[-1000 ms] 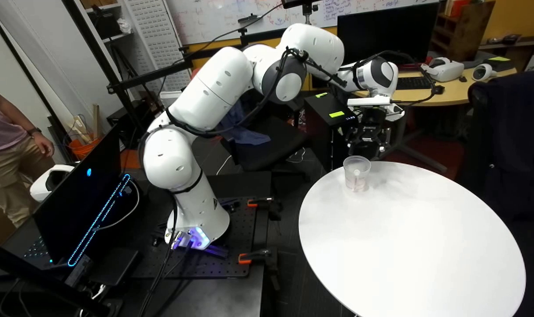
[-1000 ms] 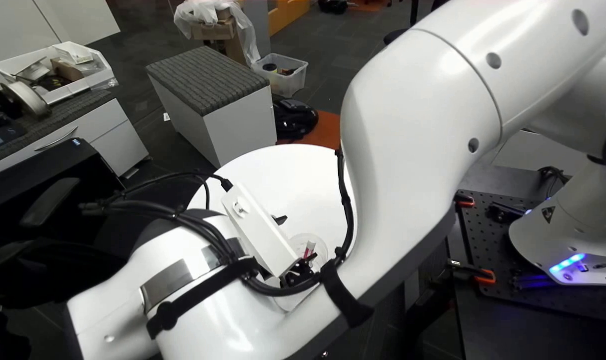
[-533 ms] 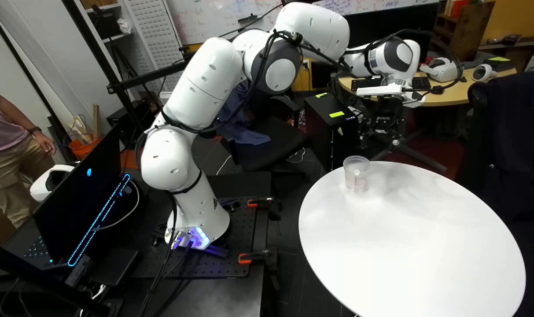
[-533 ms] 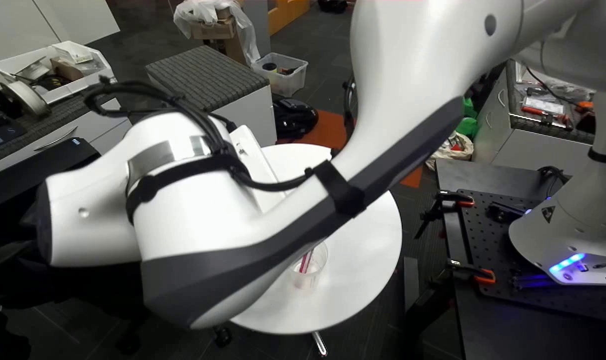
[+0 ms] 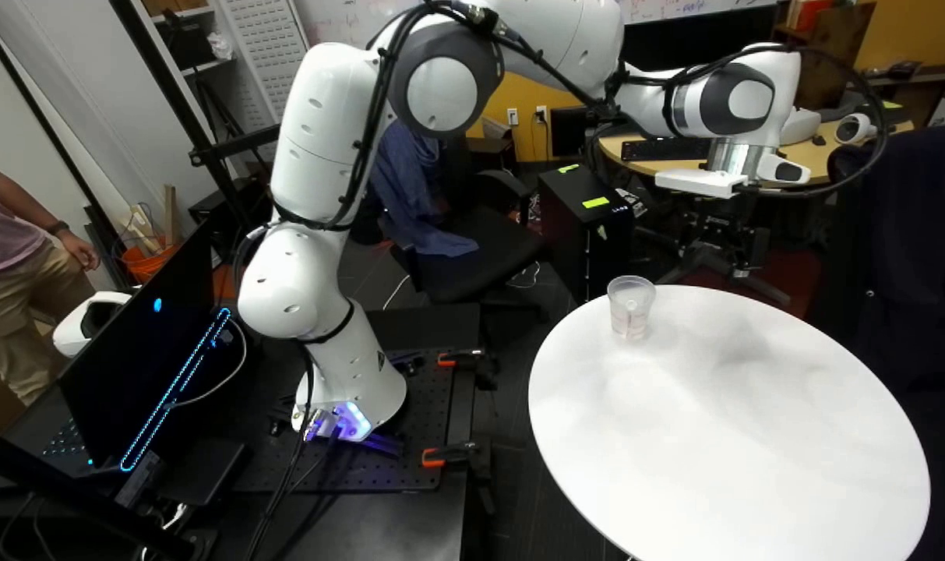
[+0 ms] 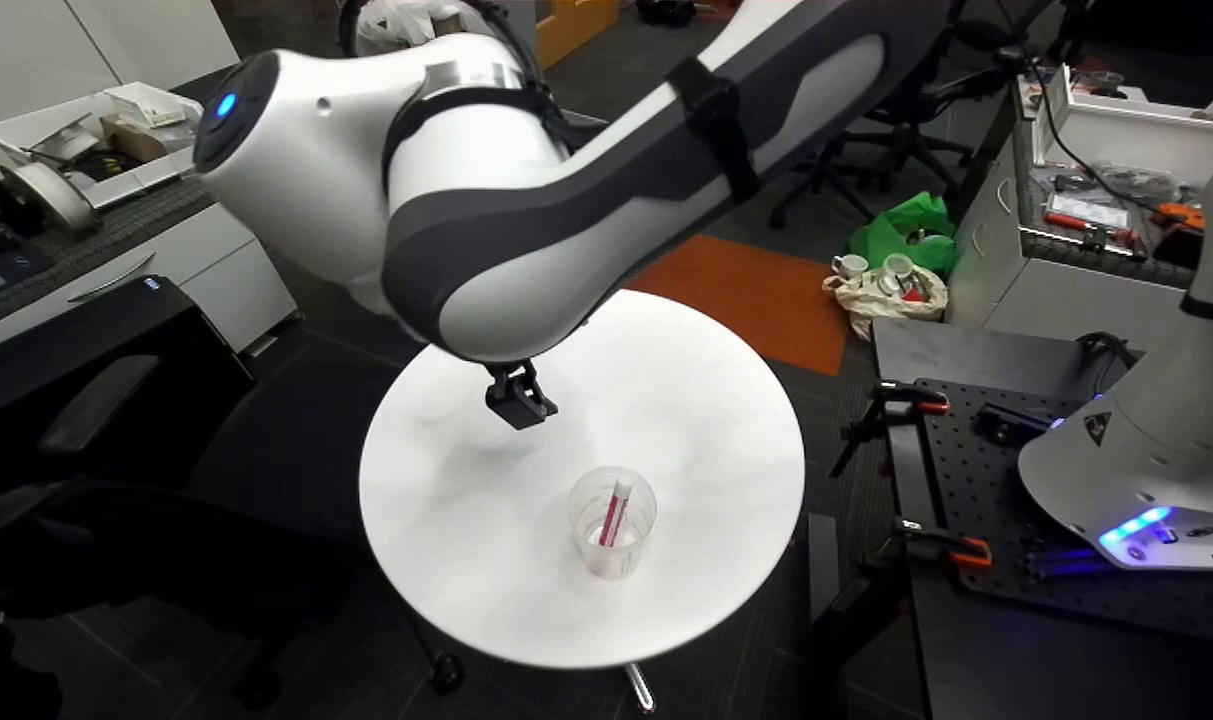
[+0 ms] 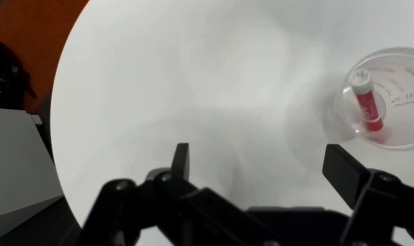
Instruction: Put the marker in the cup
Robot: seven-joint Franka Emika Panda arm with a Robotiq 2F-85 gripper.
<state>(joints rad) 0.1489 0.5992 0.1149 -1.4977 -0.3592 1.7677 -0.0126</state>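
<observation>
The clear cup [image 5: 622, 300] stands upright on the round white table, and it also shows in an exterior view [image 6: 614, 570] and at the right of the wrist view [image 7: 404, 126]. The red marker [image 6: 615, 517] with a white end stands tilted inside the cup, leaning on its wall; it shows sharply in the wrist view [image 7: 368, 107]. My gripper [image 7: 256, 153] is open with nothing between its fingers. It is above the table, beside the cup and apart from it. In an exterior view the arm partly hides the gripper [image 6: 522, 398].
The round white table [image 5: 721, 436] carries the cup near its edge. A black computer tower [image 5: 585, 234] and an office chair [image 5: 472, 257] stand behind it. A desk [image 5: 830, 167] with a headset is further back. Clamps [image 5: 456, 454] hold the robot's base plate.
The arm has lifted and swung away from the cup, so the gripper moved from near the cup to beside it and higher. The cup and marker have stayed in place.
</observation>
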